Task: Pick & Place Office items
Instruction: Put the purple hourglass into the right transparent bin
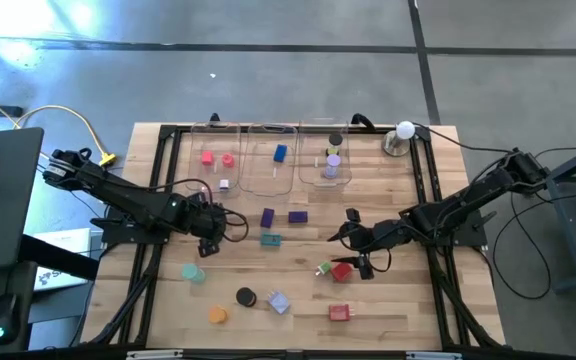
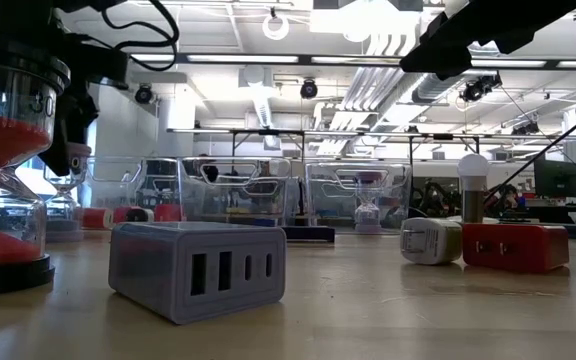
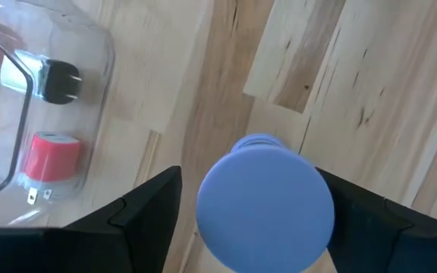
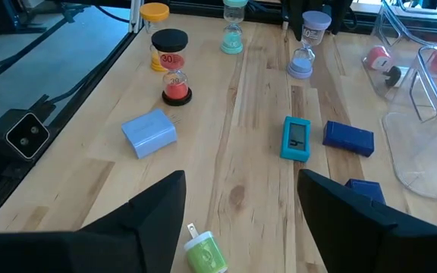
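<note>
Filling part of the left wrist view, the round purple cap of a small hourglass sits upright between the left gripper's spread fingers, which flank it without clearly pressing it; whether it is held cannot be told. That view shows a red plug and a black-pronged white plug inside a clear tray. From above, this gripper hangs over the table's left middle, and three trays line the far edge. At table height, a grey charger block shows four ports facing the camera, its long side lying flat. The right gripper, fingers apart and empty, hovers near a green plug lying on its side; its view reads "30" on the black-capped hourglass standing upright.
</note>
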You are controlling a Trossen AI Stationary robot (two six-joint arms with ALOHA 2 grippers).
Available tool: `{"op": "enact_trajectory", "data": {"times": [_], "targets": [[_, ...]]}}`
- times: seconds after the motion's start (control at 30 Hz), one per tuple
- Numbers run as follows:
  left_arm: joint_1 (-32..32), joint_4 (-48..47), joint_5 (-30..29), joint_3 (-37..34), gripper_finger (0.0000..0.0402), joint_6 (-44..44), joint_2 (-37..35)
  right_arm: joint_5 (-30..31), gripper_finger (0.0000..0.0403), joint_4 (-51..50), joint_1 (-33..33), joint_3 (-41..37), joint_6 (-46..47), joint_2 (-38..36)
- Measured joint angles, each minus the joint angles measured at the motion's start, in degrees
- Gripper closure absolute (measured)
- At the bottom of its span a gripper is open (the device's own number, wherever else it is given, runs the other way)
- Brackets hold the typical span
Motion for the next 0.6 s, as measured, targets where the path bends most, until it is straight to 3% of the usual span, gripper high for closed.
{"op": "enact_trajectory", "data": {"times": [0.27, 0.6], "targets": [[0.0, 1.1, 0.0, 0.0, 0.0209, -0.3, 0.0, 0.0, 0.0159, 0.0, 0.0, 0.0, 0.0, 0.0], [0.0, 4.9, -2.0, 0.7, 0.0213, 0.5, 0.0, -1.3, 0.0159, 3.3, -1.2, 0.0, 10.8, 0.0]]}}
